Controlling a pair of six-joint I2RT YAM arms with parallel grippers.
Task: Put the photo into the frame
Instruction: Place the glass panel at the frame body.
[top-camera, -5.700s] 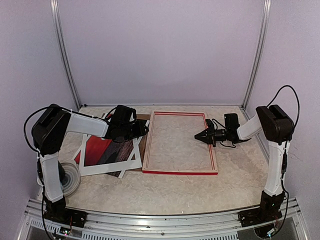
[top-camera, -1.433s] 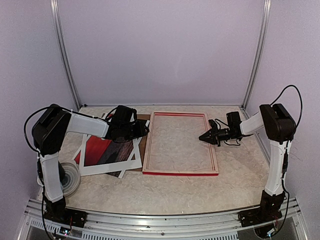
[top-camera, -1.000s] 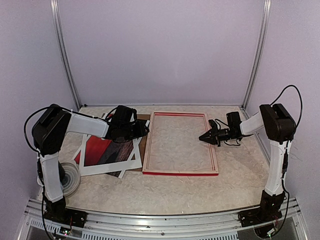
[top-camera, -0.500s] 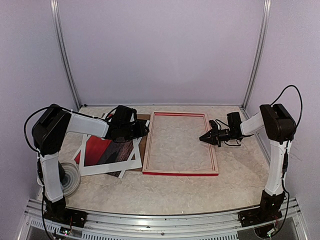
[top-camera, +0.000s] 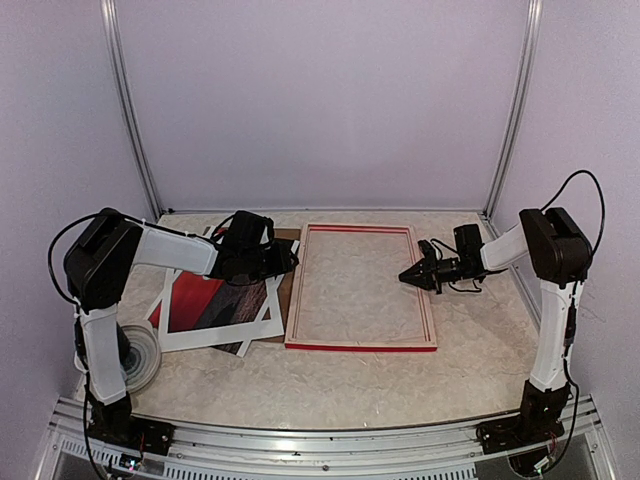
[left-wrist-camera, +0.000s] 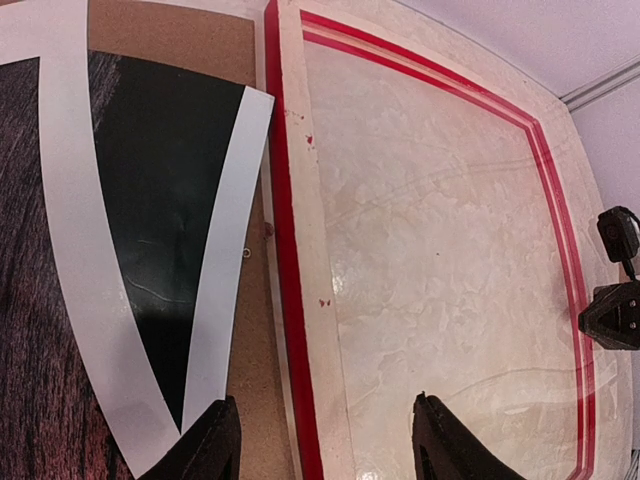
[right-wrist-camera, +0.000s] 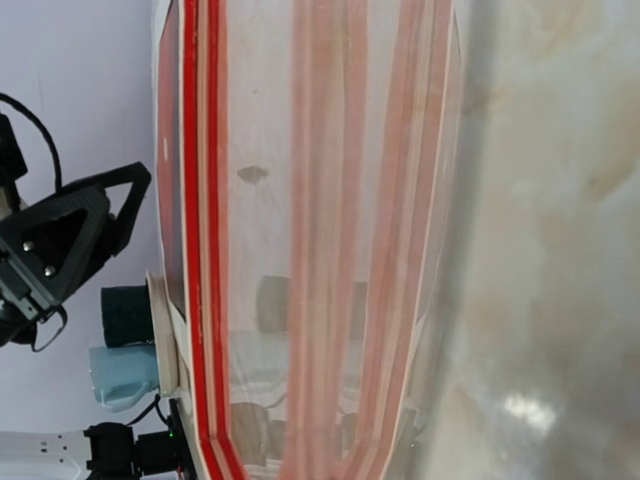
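The frame (top-camera: 360, 344) is apparently being pinned at its right rail by the clenched right tool (top-camera: 405, 276). The released left tool (left-wrist-camera: 325, 452) is being hovered where the photo (top-camera: 200, 298) is lying just beside the frame. Gripping the photo's edge is being called for next.

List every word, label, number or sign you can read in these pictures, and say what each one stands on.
No text can be read anywhere.
The photo shows only red and dark picture areas inside a white border.
The frame, the brown backing board and the pale plate at the table's near left bear no visible print.
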